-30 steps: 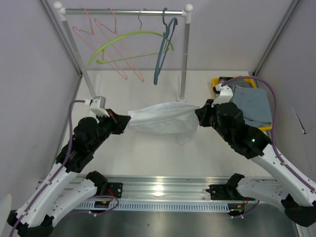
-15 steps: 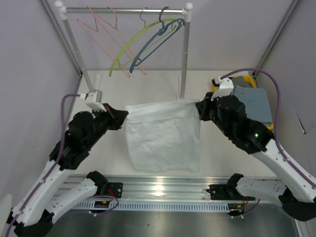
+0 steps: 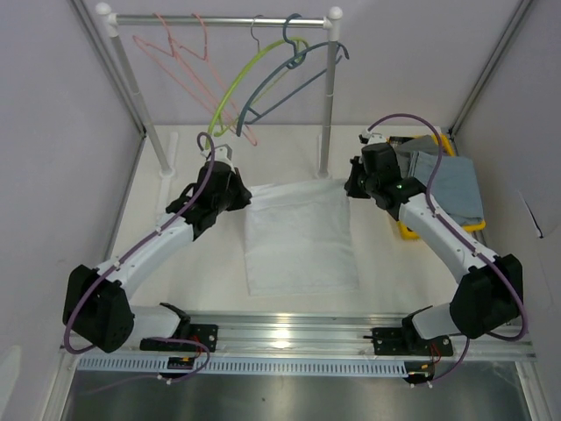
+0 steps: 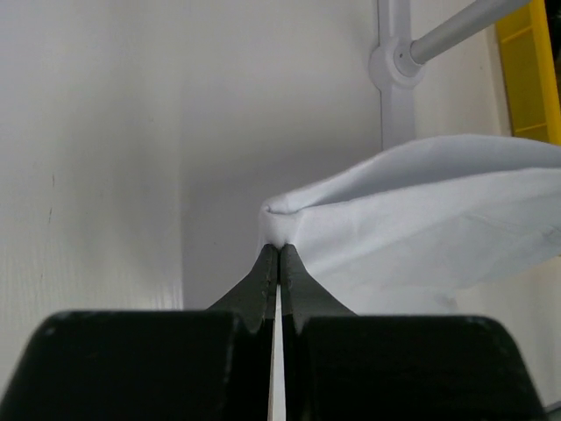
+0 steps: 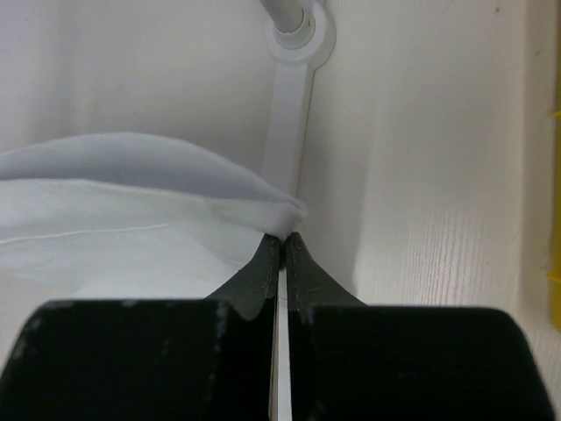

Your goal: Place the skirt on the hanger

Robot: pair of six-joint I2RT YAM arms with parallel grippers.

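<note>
The white skirt (image 3: 300,237) hangs spread from my grippers, waistband at the far side. My left gripper (image 3: 240,198) is shut on the skirt's left waist corner (image 4: 279,217). My right gripper (image 3: 351,186) is shut on the right waist corner (image 5: 282,215). Both hold the waistband stretched between them, well above the table. Several hangers hang on the rail behind: a green hanger (image 3: 235,96), a blue-grey hanger (image 3: 280,83) and pink hangers (image 3: 180,61), all swinging at a tilt.
The white rack stands at the back; its right post (image 3: 328,96) rises just behind the skirt, its foot (image 4: 396,61) close to both grippers. A yellow bin (image 3: 438,180) with grey cloth sits at the right. A metal rail runs along the near edge.
Both arms have reached forward and down, lowering the hanging skirt toward the table. The grippers stay shut on the waist corners. The hangers have swung further to the right.
</note>
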